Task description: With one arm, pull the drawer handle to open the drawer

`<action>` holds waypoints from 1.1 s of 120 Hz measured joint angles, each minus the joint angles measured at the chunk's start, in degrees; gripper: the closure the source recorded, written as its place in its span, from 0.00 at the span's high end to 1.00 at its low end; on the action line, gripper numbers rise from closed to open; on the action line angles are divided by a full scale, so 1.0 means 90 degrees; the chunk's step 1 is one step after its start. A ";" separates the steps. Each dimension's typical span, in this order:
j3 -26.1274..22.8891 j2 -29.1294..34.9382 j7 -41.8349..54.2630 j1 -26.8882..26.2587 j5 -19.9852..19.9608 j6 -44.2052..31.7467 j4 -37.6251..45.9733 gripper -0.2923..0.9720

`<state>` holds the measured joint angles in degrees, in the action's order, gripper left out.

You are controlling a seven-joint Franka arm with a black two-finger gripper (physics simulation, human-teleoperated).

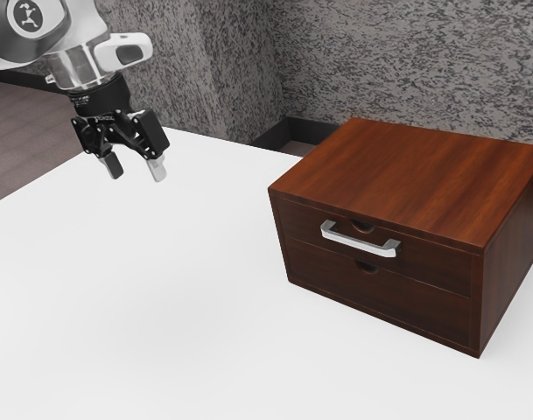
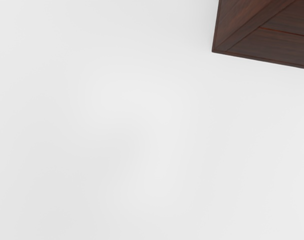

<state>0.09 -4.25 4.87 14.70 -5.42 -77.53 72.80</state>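
The white desk [image 1: 161, 306] is laid bare in the foreground of the exterior view. On it, toward four o'clock from the view's centre, a dark wooden two-drawer cabinet [image 1: 424, 175] is set. Its upper drawer [image 1: 432, 258] carries a silver bar handle [image 1: 360, 238], mounted level across the front just below a small notch. The lower drawer [image 1: 397, 297] is marked by a notch alone. Both fronts are seen flush with the frame, so the drawer is judged shut.

Farther back, at about ten o'clock from the handle and well apart from it, the claw [image 1: 136, 166] is held above the desk. It is pointed downward with its two fingers spread and nothing between them. In the wrist view, one corner of the cabinet is caught beyond a broad stretch of desk, which agrees with the hand being far from its target. A speckled grey wall [image 1: 380, 61] is set behind everything.

The approach is judged to be the step in hand, and nothing has been grasped yet. For the next move, the claw would have to be carried toward four o'clock, lowered to the height of the handle and turned so that the fingers can be passed around the bar. Only then could the bar be pinched and drawn straight out from the front.
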 joint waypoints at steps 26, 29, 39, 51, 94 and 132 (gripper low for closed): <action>-0.0017 0.0068 0.0015 0.0005 0.0013 0.0066 -0.0330 0.77; -0.0025 0.0101 0.0015 0.0003 0.0018 0.0106 -0.0611 0.77; -0.0036 0.0375 0.0015 -0.0038 0.0036 0.0257 -0.1280 0.77; -0.0071 0.0654 0.0020 -0.0081 0.0042 0.0461 -0.1454 0.77; -0.0129 0.0355 0.0043 -0.0176 0.0067 0.0661 -0.1410 0.77; -0.0470 0.1620 0.0035 0.0156 0.0133 -0.0502 0.1729 0.77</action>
<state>-4.14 10.33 5.18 16.11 -4.22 -82.05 88.36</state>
